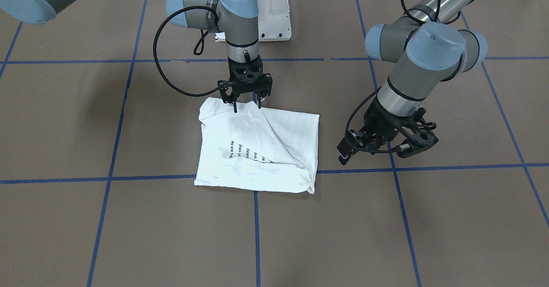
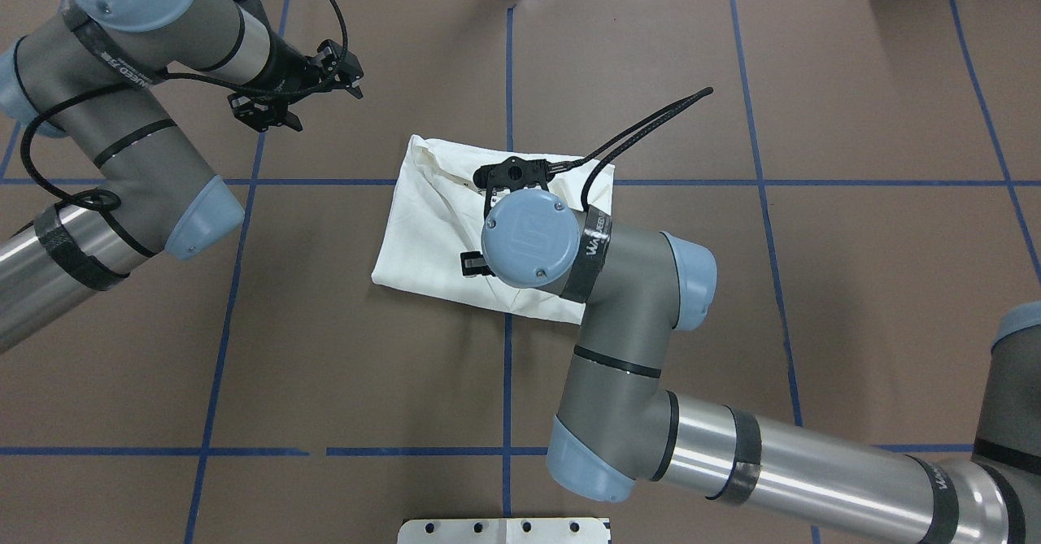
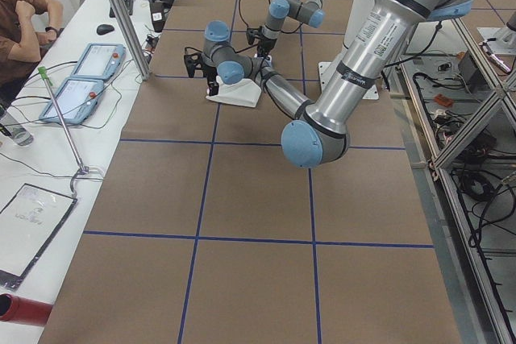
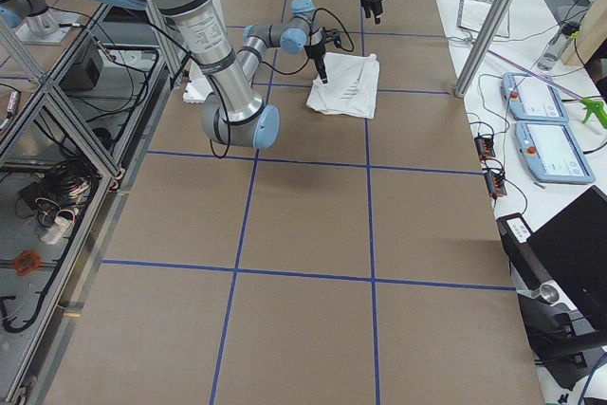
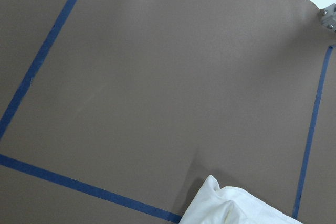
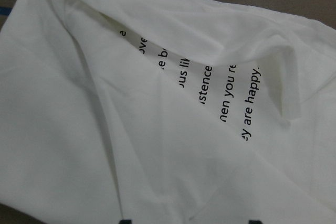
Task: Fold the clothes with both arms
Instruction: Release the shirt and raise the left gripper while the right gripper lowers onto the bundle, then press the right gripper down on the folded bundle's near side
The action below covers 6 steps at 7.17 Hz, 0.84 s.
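White long-sleeved T-shirt (image 1: 240, 167) lies on the brown tabletop (image 1: 171, 235), folded into a rough rectangle and set across a crossing of the blue tape lines (image 1: 256, 235). A loose diagonal fold runs over its upper face and partly covers the block of black printed text (image 6: 210, 93); in the right wrist view only fragments of the words can be read. Right claw (image 1: 247, 105) points straight down over the shirt's edge nearest the robot. Its jaws are spread apart with nothing gripped, and the fingertips (image 1: 235, 108) are a little above the fabric. Left claw (image 1: 375, 152) is tilted above bare tabletop, beside the shirt on the robot's left and clear of it, with its jaws also spread and nothing between them. The left wrist view takes in mostly tabletop and tape, with one corner of the shirt at the bottom of that view. The white pedestal (image 1: 274, 12) stands behind the shirt, at the robot's side of the tabletop.
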### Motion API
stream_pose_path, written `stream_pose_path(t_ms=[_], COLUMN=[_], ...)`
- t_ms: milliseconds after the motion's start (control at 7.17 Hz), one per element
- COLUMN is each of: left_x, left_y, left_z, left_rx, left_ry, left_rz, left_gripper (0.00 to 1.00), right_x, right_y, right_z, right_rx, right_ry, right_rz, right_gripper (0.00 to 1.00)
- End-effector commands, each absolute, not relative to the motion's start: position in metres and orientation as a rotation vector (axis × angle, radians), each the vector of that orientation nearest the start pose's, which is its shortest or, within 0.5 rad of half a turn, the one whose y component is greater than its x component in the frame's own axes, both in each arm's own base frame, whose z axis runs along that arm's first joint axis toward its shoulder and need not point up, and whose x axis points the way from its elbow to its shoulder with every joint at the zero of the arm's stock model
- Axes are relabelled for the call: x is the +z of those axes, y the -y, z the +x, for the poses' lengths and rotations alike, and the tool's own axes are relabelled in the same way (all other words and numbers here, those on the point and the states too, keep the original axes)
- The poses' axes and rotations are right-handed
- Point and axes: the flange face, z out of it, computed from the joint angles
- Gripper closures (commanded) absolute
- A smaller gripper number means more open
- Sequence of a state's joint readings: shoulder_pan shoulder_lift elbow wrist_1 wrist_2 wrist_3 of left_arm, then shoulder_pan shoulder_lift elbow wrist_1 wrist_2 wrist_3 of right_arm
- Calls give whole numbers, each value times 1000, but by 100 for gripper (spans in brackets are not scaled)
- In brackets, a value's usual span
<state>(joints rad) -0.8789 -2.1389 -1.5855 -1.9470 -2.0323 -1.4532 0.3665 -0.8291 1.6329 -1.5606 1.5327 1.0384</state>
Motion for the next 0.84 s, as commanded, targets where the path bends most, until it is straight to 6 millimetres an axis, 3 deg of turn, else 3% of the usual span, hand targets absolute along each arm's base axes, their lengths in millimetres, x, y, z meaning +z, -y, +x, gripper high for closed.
stream_pose_path(t_ms=[0, 279, 697], left_x=[277, 280, 282], left_y=[584, 584, 584], left_z=[369, 368, 368], left_rx=[-471, -473, -474], left_ry=[-1037, -1033, -1031], left_rz=[76, 74, 72], left_gripper=[1, 1, 1], right_x=[195, 188, 194], right_y=[365, 361, 339], right_z=[-613, -609, -626], right_rx=[-280, -339, -371], right_ry=[682, 684, 666], right_rz=[449, 479, 488], right_gripper=[38, 37, 39])
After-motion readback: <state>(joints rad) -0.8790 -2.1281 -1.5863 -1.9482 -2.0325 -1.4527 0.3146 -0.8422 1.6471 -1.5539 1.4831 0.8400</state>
